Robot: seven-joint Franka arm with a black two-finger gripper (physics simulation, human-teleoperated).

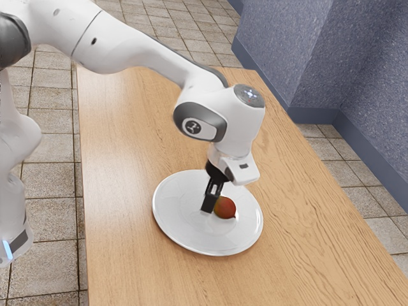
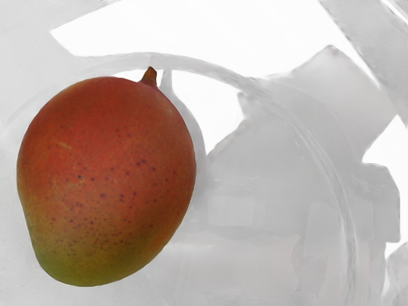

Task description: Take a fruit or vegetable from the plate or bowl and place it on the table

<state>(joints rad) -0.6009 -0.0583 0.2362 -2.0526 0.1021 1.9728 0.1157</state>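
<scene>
The black gripper (image 1: 210,201) reaches down over the white plate (image 1: 171,223), its tips low, close beside a red-orange mango (image 1: 225,208) on the exterior view's left side of the fruit. One finger hides the other there, so the gap between them cannot be read. The mango lies on the plate, a little off its middle. In the wrist view the mango (image 2: 108,182) shows whole, red with a green end and a short brown stem, with the glossy plate (image 2: 268,217) around it.
The plate stands on a long wooden table (image 1: 127,140), whose bare wood surrounds it. A blue-grey wall (image 1: 280,57) rises beyond the table on the exterior view's right. Tiled floor (image 1: 44,217) lies past the table's edge on the exterior view's left.
</scene>
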